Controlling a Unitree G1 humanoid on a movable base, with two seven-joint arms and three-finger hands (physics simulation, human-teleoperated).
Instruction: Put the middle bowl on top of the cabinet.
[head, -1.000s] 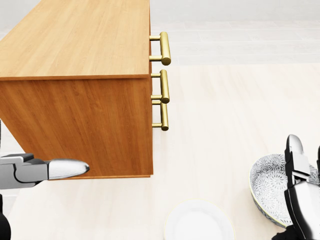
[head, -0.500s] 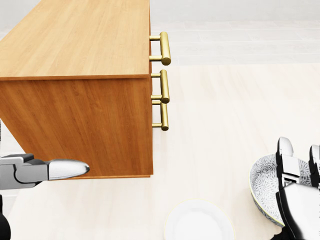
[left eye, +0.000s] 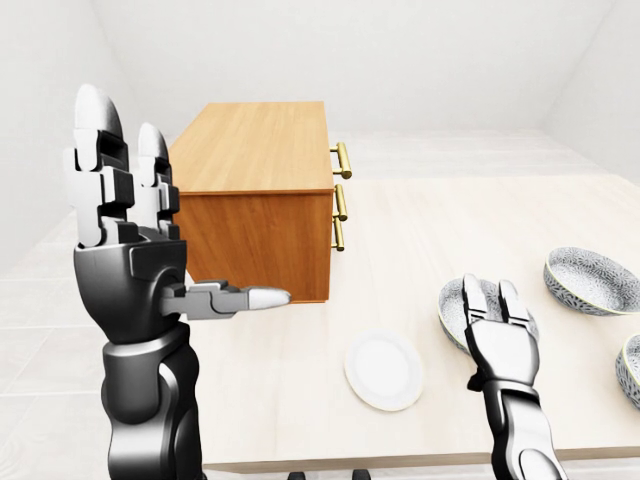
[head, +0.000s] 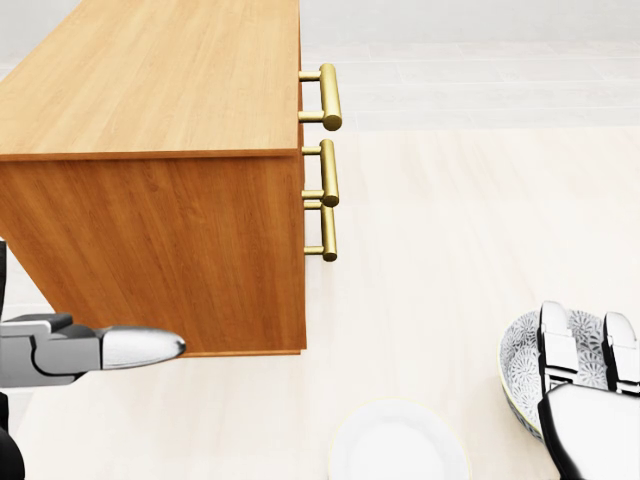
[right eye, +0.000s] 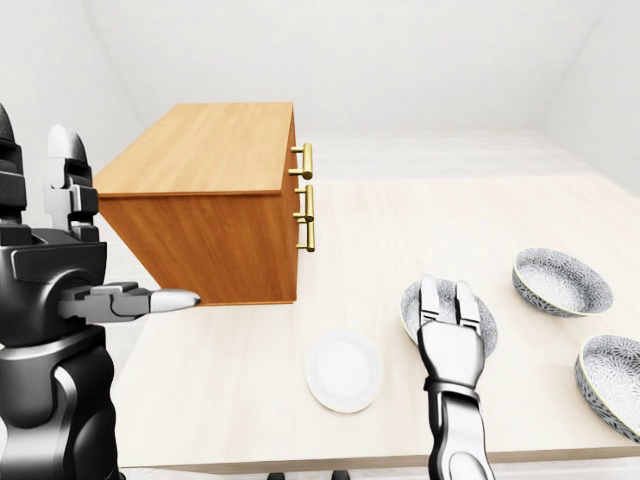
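A wooden cabinet (right eye: 200, 200) stands on a pale table (right eye: 400, 225). In the right-eye view it sits at about 10 o'clock. It has three gold handles (right eye: 309, 200) on the side that faces 3 o'clock. Nothing is on its flat top.

A white plate (right eye: 343, 371) lies on the table at 6 o'clock in that view. There are three bowls with a gray pattern. The first bowl (head: 520, 370) is at 2 o'clock from the plate, just beside it. The second bowl (right eye: 562, 280) is at 2 o'clock from the first one. The third bowl (right eye: 612, 372) is at 4 o'clock from the first one, at the edge of the view. The first bowl is lower in the view than the second and higher than the third. It is the one nearest the cabinet, but well apart from it.

The right hand (right eye: 455, 345) is flat over the first bowl, with its fingers straight and side by side. It is not holding the bowl. I cannot tell if it touches it.

The left hand (left eye: 130, 260) is held up at 9 o'clock in the left-eye view. Its fingers point to 12 o'clock and its thumb points to 3 o'clock. It is wide open and holds nothing.
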